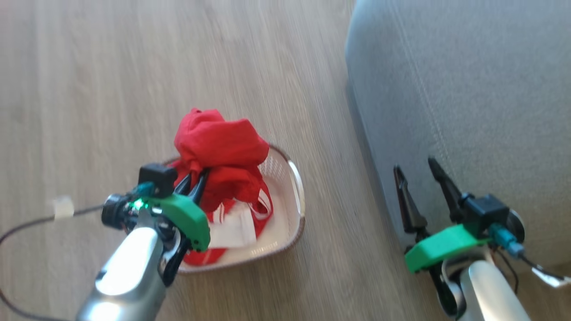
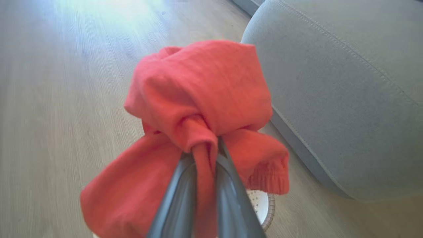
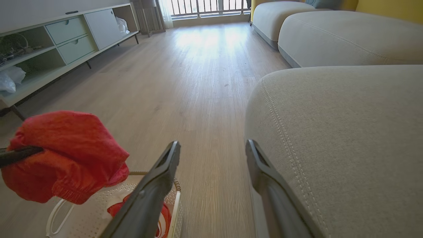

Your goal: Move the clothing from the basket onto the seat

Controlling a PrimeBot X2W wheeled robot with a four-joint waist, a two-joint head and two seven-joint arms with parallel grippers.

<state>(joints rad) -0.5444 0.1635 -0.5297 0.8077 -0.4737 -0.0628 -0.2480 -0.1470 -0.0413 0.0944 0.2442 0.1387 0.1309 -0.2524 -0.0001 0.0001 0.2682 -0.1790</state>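
My left gripper (image 1: 192,182) is shut on the plain red garment (image 1: 218,145), bunched and lifted above the basket (image 1: 292,209). In the left wrist view the red garment (image 2: 201,99) wraps over my fingertips, with the basket's rim (image 2: 269,211) just below. A red and white garment (image 1: 236,223) with striped trim lies inside the basket. The grey seat (image 1: 468,98) rises at the right. My right gripper (image 1: 415,167) stands open beside the seat's front edge, with nothing between its fingers. In the right wrist view the lifted garment (image 3: 66,155) hangs at the left over the basket (image 3: 99,211).
Wood floor (image 1: 134,67) surrounds the basket. A dark cable (image 1: 40,220) hangs from my left gripper's camera, in front of the floor at the left. In the right wrist view a low cabinet (image 3: 49,56) lines the left wall and more sofa cushions (image 3: 330,36) stretch beyond the seat.
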